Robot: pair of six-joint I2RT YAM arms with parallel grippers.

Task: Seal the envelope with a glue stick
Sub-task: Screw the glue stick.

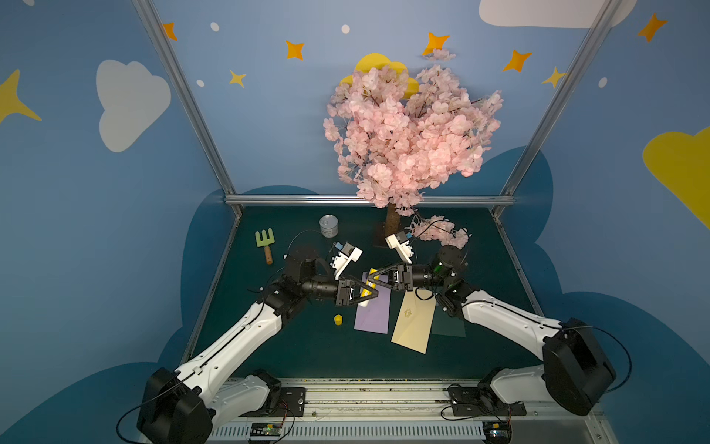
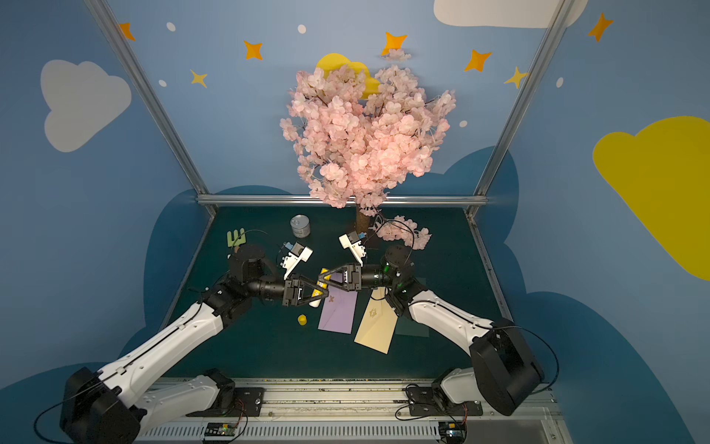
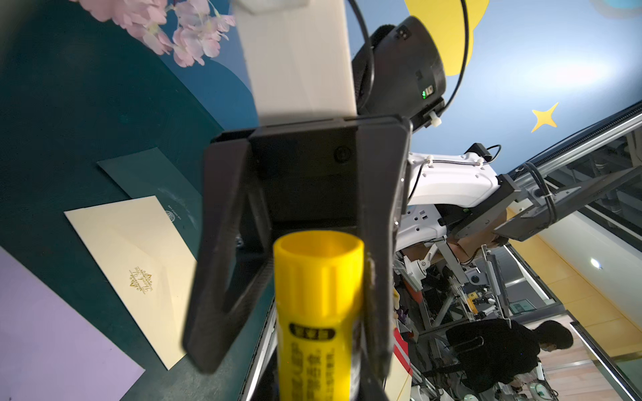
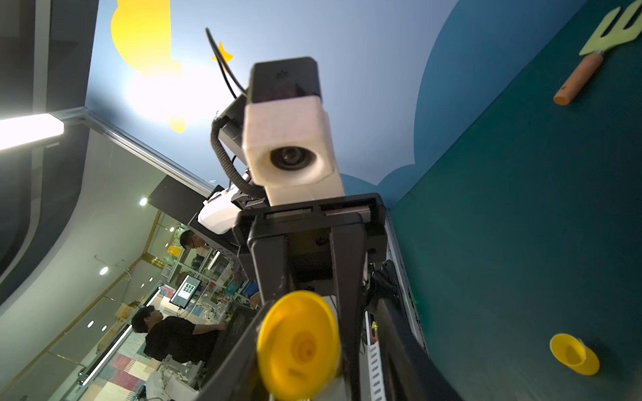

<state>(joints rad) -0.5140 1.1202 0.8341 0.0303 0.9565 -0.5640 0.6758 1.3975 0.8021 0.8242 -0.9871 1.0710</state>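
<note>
The yellow glue stick (image 1: 368,289) (image 3: 319,312) hangs in the air over the far end of a purple envelope (image 1: 372,315). My left gripper (image 1: 374,294) is shut on its barrel, and a white end pokes out on the near side. My right gripper (image 1: 370,276) faces it from the right, open around the stick's round far end (image 4: 298,343). One finger lies against the stick and the other stands a gap away. The stick's yellow cap (image 1: 338,320) (image 4: 575,354) lies on the mat to the left of the purple envelope. A cream envelope (image 1: 413,325) and a dark green envelope (image 1: 449,328) lie to the right.
A tin can (image 1: 329,225) and a green toy garden fork (image 1: 265,242) sit at the back left. A pink blossom tree (image 1: 411,130) stands at the back centre, with a loose blossom branch (image 1: 442,230) beside its trunk. Metal frame rails (image 1: 369,200) bound the mat.
</note>
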